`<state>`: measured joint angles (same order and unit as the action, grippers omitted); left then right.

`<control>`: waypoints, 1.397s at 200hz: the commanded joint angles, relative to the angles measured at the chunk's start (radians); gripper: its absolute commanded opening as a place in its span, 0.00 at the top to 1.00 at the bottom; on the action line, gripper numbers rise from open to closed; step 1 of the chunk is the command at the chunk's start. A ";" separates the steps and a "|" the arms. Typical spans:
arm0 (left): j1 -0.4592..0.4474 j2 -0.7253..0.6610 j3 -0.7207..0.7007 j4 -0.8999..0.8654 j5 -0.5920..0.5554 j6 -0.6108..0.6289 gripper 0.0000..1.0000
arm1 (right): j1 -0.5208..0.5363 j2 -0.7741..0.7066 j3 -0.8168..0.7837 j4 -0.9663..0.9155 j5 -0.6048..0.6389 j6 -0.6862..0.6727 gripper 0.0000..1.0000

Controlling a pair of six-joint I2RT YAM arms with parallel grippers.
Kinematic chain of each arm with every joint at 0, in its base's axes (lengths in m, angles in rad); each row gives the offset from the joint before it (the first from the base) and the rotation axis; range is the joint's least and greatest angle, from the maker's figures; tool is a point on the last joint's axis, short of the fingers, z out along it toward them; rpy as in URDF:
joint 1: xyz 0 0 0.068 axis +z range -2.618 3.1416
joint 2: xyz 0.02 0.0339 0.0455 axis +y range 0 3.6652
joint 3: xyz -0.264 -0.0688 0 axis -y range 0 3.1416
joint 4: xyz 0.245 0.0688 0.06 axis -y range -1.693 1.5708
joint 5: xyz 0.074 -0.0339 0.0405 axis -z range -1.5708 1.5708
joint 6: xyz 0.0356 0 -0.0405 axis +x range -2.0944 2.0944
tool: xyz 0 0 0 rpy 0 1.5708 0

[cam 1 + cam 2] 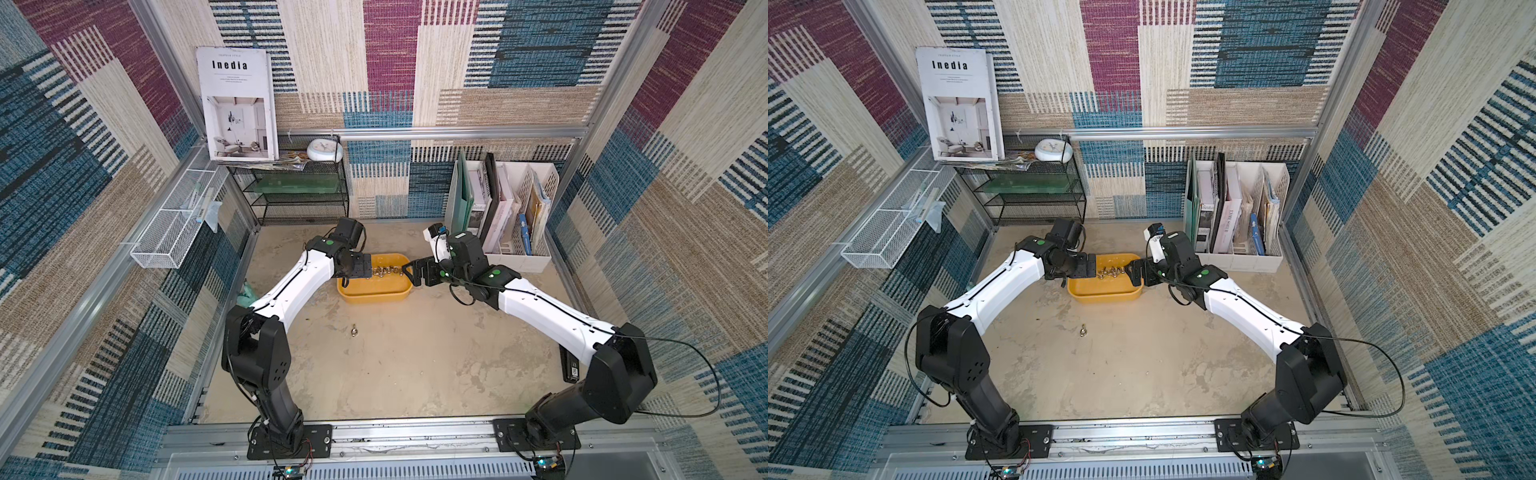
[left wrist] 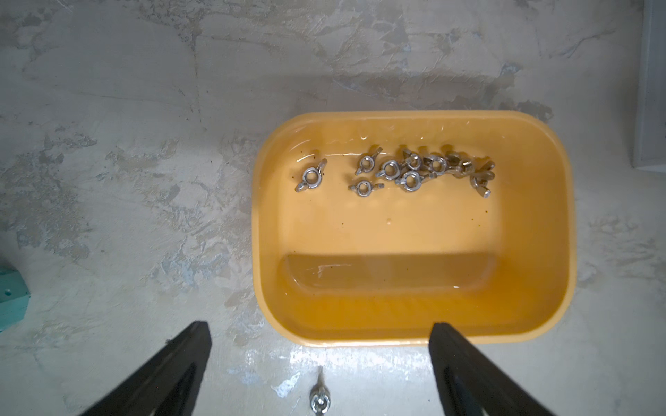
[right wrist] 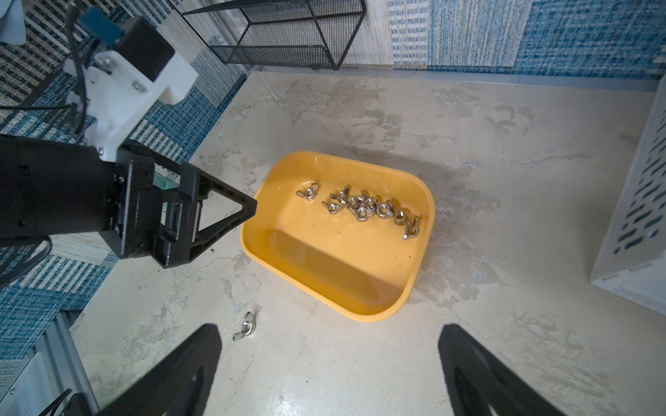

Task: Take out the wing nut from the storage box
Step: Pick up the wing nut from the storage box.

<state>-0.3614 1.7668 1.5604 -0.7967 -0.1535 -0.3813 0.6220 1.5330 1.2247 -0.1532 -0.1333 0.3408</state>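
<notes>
Left gripper [image 2: 320,326] beside storage box [image 2: 396,230]

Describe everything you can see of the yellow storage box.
The storage box is a shallow, glossy yellow plastic tub, rectangular with rounded corners and a smooth rim. It sits upright on the mottled table. Metal wing nuts lie along one long wall inside; the rest of its floor is bare.

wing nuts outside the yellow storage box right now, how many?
1. The wing nut lies on the table, apart from the storage box, on its side nearer the robot's bases. Some table is covered, so another may be hidden.
</notes>
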 commanded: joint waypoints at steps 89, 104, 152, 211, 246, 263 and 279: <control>0.065 0.078 0.081 -0.016 0.069 -0.017 0.00 | -0.006 0.159 0.198 -0.048 -0.019 -0.113 0.01; 0.068 0.089 0.092 -0.017 0.071 -0.024 0.01 | -0.011 0.169 0.208 -0.049 -0.038 -0.128 0.01; 0.078 0.133 0.136 -0.017 0.109 -0.014 0.10 | -0.022 0.193 0.234 -0.065 -0.041 -0.131 0.01; 0.082 0.217 0.158 -0.010 0.154 0.005 0.44 | -0.036 0.223 0.255 -0.069 -0.041 -0.131 0.01; 0.118 0.273 0.162 0.019 0.187 0.034 0.54 | -0.038 0.242 0.277 -0.074 -0.051 -0.135 0.01; 0.124 0.300 0.181 0.019 0.191 0.059 0.55 | -0.039 0.247 0.282 -0.079 -0.050 -0.135 0.01; 0.125 0.324 0.199 0.019 0.190 0.076 0.59 | -0.042 0.252 0.286 -0.080 -0.051 -0.135 0.01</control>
<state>-0.2363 2.0682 1.7348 -0.7925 0.0143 -0.3519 0.5838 1.7798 1.5013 -0.2222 -0.1741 0.2131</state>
